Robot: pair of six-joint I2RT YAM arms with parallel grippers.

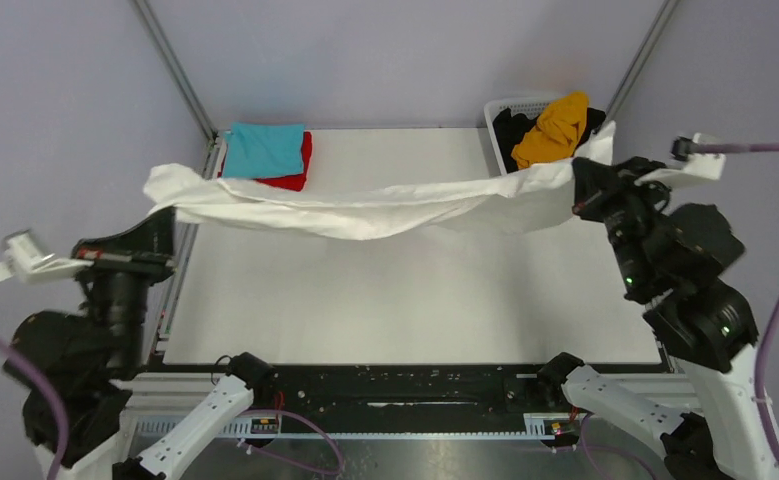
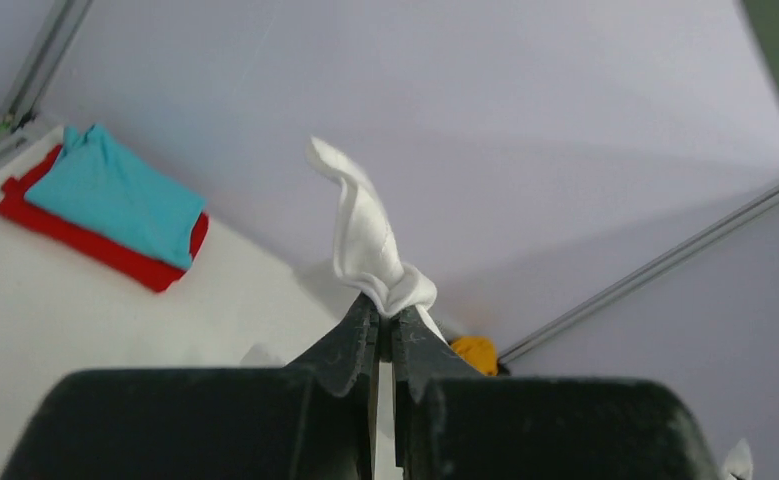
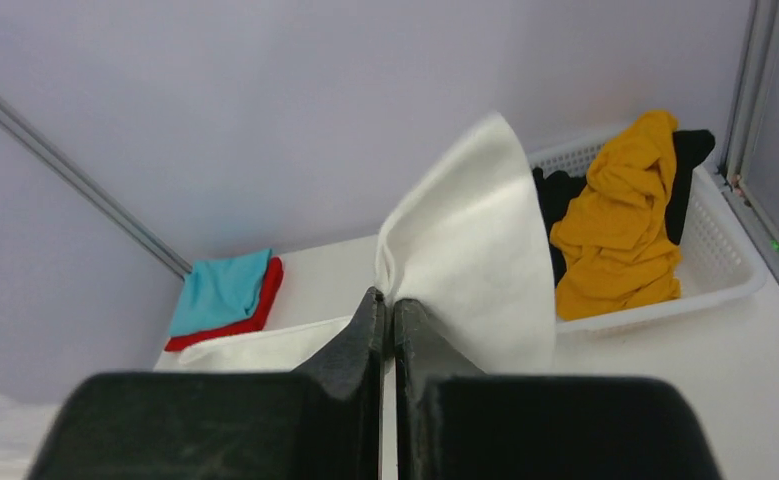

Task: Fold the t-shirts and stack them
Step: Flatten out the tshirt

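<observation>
Two grips on the white t-shirt (image 1: 365, 205): left fingers (image 2: 353, 340) pinch one bunched end and right fingers (image 3: 360, 335) pinch the other. It is stretched between them, sagging mid-span over the tabletop (image 1: 415, 300). Beyond the left fingers, a teal t-shirt (image 1: 263, 148) lies folded on a red t-shirt (image 1: 295, 178). Beyond the right fingers, an orange-yellow t-shirt (image 1: 555, 128) and a black t-shirt (image 1: 512, 128) sit in the basket (image 1: 510, 103).

The white shirt (image 1: 365, 210) pinched in my left pincer (image 2: 385, 315) and my right pincer (image 3: 386, 300) is soft matt cloth, smooth where taut and creased at each pinch. My fingers (image 3: 360, 345) are matt black plastic with a fine grain. Beyond my right pincer, the basket (image 3: 710, 255) is white plastic lattice holding the crumpled cloth of the orange-yellow shirt (image 3: 620, 230) and the black shirt (image 3: 692, 150). Beyond my left pincer, the teal shirt (image 2: 115, 195) and the red shirt (image 2: 95, 250) are flat matt cloth on the smooth matt white table (image 2: 65, 320).
</observation>
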